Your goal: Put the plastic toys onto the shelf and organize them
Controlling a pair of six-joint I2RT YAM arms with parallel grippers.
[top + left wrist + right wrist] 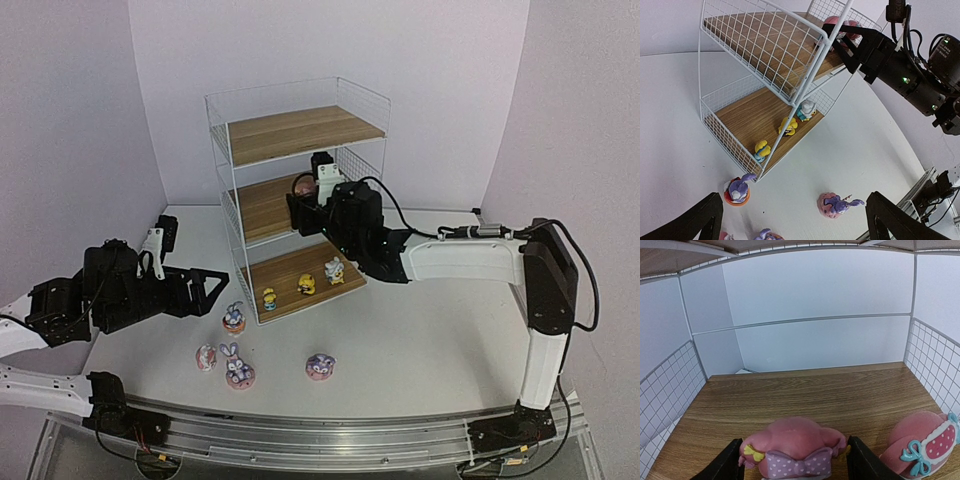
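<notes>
Down first on the white table (440, 340), and toward its back the shelf (300, 132) — white wire frame, three wooden boards. Reaching into the shelf from its right side, the right arm (470, 255), wrist buried in the middle tier. Low at the shelf's front left, the left arm (110, 290).

Right end effector (795, 462) over the shelf's middle board, one dark finger on each side of a pink bow figurine (795, 442) that sits on the wood. Too tight to call whether gripped or merely flanked. Left end effector (794, 210) spread fully wide, nothing between the fingers, hovering above the table short of the shelf's front left corner.

Now the toys. On the table in front of the shelf:
- a purple bunny (234, 317) just off the bottom board's front corner
- a second bunny (238, 366) farther out
- a pink-white round one (206, 357) beside that
- a pink-purple figurine (320, 366) off to the right

On the shelf's middle board, just right of the bow figurine, a pink toy with a teal bow (927, 440).

Smallest last — three along the front of the shelf's bottom board: yellow toy (269, 298), second yellow toy (307, 285), white-topped toy (334, 270).
</notes>
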